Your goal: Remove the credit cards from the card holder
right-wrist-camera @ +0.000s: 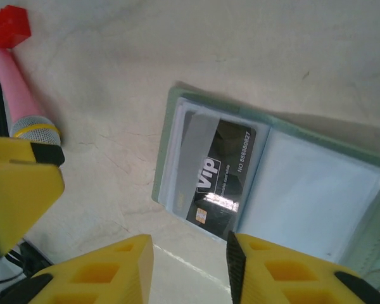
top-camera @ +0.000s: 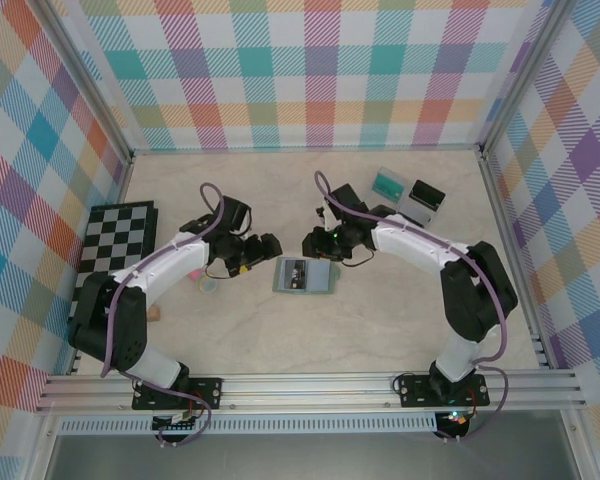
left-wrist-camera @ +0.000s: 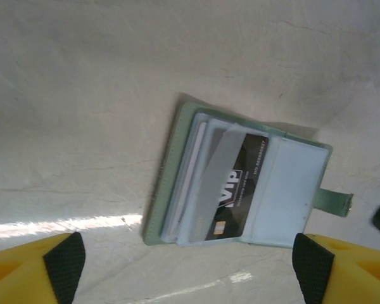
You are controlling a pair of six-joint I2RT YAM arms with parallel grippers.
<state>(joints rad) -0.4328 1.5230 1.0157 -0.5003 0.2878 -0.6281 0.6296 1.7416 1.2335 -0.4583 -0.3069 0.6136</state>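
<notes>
1. The card holder (top-camera: pixel 305 276) is lying open on the worktop (top-camera: pixel 400 330) between both arms. The dark VIP card (left-wrist-camera: pixel 237 190) is sitting in the panel away from the tab strap (left-wrist-camera: pixel 332 201), with its long axis parallel to the fold.
2. The left end effector (left-wrist-camera: pixel 189 265) is hovering with jaws wide, holding nothing. The right end effector (right-wrist-camera: pixel 190 253) is hovering with a narrower gap, also empty.
3. The right one is looking nearer, with the card's chip end lying just ahead of its fingertips.
4. A translucent sleeve (right-wrist-camera: pixel 199 142) is covering part of the card. Pale edges are showing underneath, but count and colours are unclear.
</notes>
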